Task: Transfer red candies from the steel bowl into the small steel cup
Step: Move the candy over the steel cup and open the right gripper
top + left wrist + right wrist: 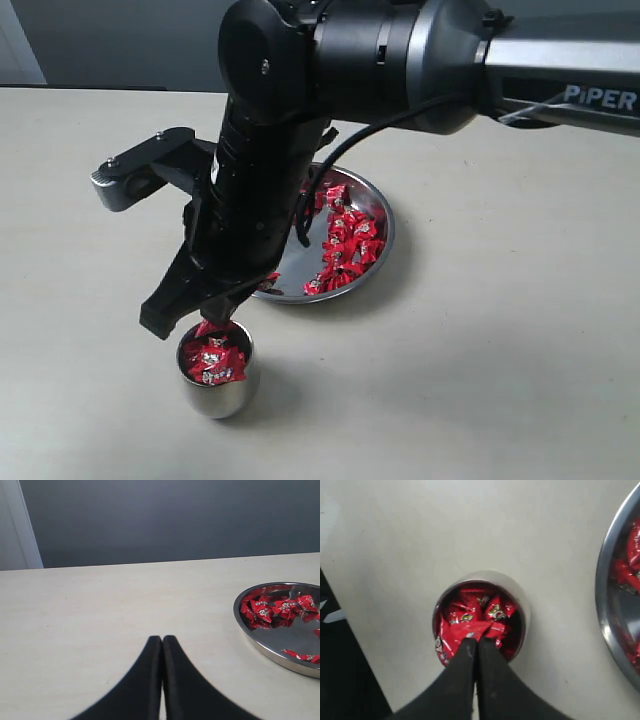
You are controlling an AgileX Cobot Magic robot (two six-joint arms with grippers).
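Beige tabletop (520, 380), exterior: right gripper (205, 315) closed, apparently pinching one red candy (215, 329) over small steel cup (225, 400), 7 o'clock of steel bowl (385, 245).
Left wrist: left gripper (162, 639) closed, empty.
Right wrist: tips above heaped cup mouth; release low, straight down.

The counter (500, 350) was a pale cream surface, smooth and matte, with faint mottling and a few tiny dark specks. Soft grey shadows lay across it near its middle. It ran back to a straight far edge. Behind that edge stood a plain dark grey wall (175, 520), flat and evenly lit. At one end of the wall a whitish upright strip (25, 530) rose at a slight slant from the counter's far edge. Whether it was a door frame or trim could not be told.
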